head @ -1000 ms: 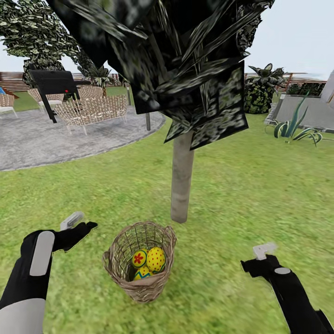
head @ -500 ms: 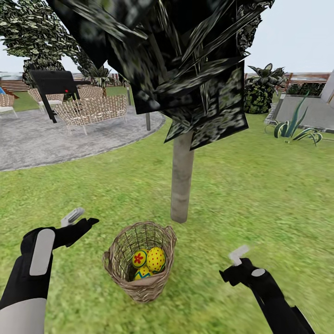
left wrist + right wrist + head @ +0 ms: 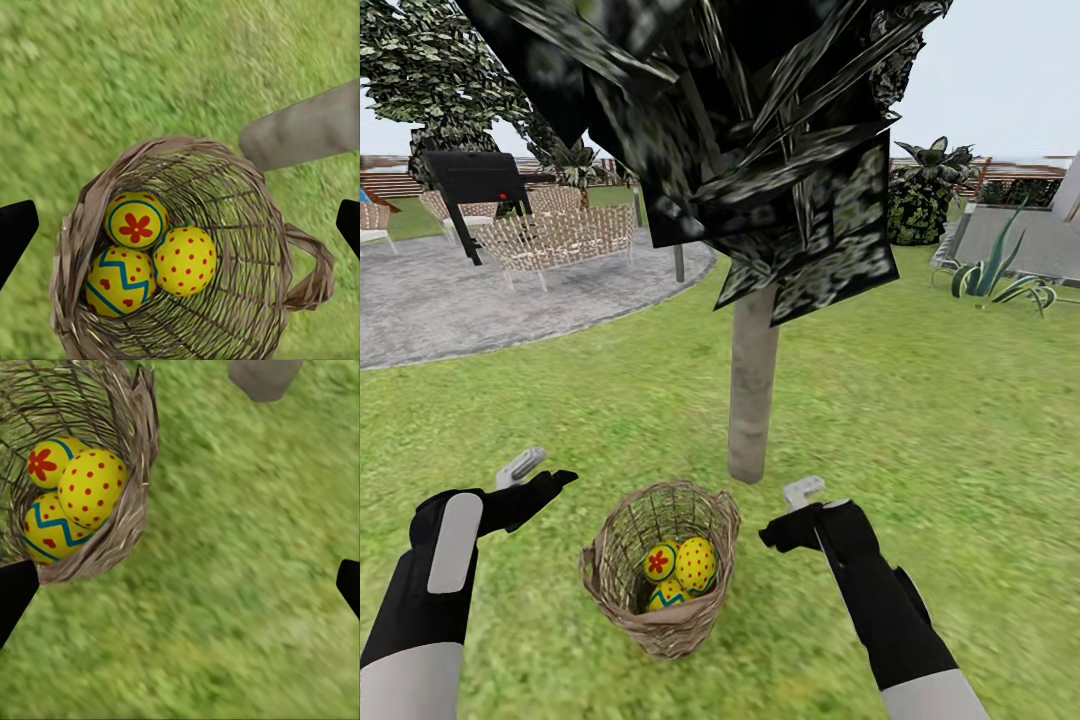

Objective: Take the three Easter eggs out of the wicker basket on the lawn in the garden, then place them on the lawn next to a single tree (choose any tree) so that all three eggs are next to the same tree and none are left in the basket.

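Note:
The wicker basket (image 3: pixel 622 585) stands on the lawn (image 3: pixel 940 410) just in front of the tree (image 3: pixel 752 390). Inside lie the three Easter eggs: a flower egg (image 3: pixel 658 562), a dotted egg (image 3: pixel 696 562) and a zigzag egg (image 3: pixel 668 597). My left gripper (image 3: pixel 545 472) hovers open to the basket's left. My right gripper (image 3: pixel 785 515) is open, close to the basket's right rim. The left wrist view looks down at the flower egg (image 3: pixel 136 220), dotted egg (image 3: pixel 185 259) and zigzag egg (image 3: pixel 120 280) in the basket (image 3: pixel 300 247). In the right wrist view the basket (image 3: pixel 142 427) and its eggs (image 3: pixel 91 486) sit off to one side.
The tree's dark low canopy (image 3: pixel 710 130) hangs over the basket. A grey paved patch (image 3: pixel 450 300) with wicker chairs (image 3: pixel 560 238) and a black grill (image 3: pixel 475 180) lies at the back left. A bush (image 3: pixel 920 200) and a spiky plant (image 3: pixel 995 278) stand at the back right.
My right arm has swung left across the grass, from far right to just beside the basket's right rim. The left gripper has barely shifted.

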Tool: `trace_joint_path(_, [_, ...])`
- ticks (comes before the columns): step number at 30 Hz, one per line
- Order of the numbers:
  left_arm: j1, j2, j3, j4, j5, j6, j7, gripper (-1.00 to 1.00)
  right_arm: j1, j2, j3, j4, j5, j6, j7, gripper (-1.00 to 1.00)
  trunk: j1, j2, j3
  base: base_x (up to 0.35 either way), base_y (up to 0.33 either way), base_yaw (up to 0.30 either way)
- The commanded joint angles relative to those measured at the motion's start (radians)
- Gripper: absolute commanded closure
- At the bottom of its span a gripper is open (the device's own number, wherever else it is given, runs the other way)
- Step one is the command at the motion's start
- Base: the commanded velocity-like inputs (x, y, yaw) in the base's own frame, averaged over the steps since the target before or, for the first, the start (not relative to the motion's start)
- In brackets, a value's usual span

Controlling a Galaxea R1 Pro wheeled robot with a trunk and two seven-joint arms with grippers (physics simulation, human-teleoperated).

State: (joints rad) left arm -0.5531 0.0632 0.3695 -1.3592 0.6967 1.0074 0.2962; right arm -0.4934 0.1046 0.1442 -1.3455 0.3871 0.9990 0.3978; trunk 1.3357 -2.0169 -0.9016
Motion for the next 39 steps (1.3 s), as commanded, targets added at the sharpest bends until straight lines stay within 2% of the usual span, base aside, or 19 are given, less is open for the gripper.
trace_joint_path(1, [-0.001, 0.0, 0.0, 0.0, 0.01, 0.003, 0.009, -1.0, -0.001, 0.003, 0.0, -0.002, 0.011, 0.004, 0.009, -1.0, 0.0, 0.0, -0.001, 0.023, 0.0, 0.0])
trace_joint_path(5, [-0.001, -0.001, -0.004, 0.004, 0.009, -0.001, 0.009, -1.0, -0.002, 0.011, 0.002, -0.004, 0.011, 0.005, 0.008, -1.0, 0.0, 0.0, -0.001, 0.008, 0.0, 0.025])
trace_joint_path(11, [-0.001, -0.011, -0.004, 0.003, 0.009, -0.003, 0.009, -1.0, -0.002, 0.011, 0.003, -0.002, 0.013, 0.005, 0.007, -1.0, 0.0, 0.0, -0.001, 0.001, -0.032, 0.235])
trace_joint_path(27, [-0.001, -0.014, -0.004, 0.003, 0.009, -0.003, 0.009, -1.0, -0.002, 0.01, 0.004, 0.0, 0.016, 0.005, 0.006, -1.0, 0.0, 0.0, -0.001, 0.0, -0.294, 0.289])
trace_joint_path(31, [-0.001, -0.014, -0.003, 0.003, 0.009, -0.003, 0.009, -1.0, -0.002, 0.011, 0.008, 0.001, 0.017, 0.004, 0.006, -1.0, 0.0, 0.0, -0.001, 0.0, -0.098, 0.276])
trace_joint_path(32, [-0.001, -0.014, -0.003, 0.003, 0.009, -0.003, 0.009, -1.0, -0.002, 0.011, 0.014, 0.002, 0.017, 0.004, 0.006, -1.0, 0.0, 0.0, -0.001, 0.0, -0.028, 0.151])
trace_joint_path(35, [-0.001, -0.013, -0.003, 0.003, 0.009, -0.003, 0.009, -1.0, -0.002, 0.012, 0.074, 0.003, 0.015, 0.004, 0.005, -1.0, 0.0, 0.0, -0.001, 0.0, -0.01, 0.051])
trace_joint_path(39, [-0.001, -0.013, -0.003, 0.003, 0.009, -0.003, 0.009, -1.0, -0.001, 0.02, 0.114, 0.004, 0.014, 0.004, 0.004, -1.0, 0.0, 0.0, -0.001, 0.0, -0.001, 0.008])
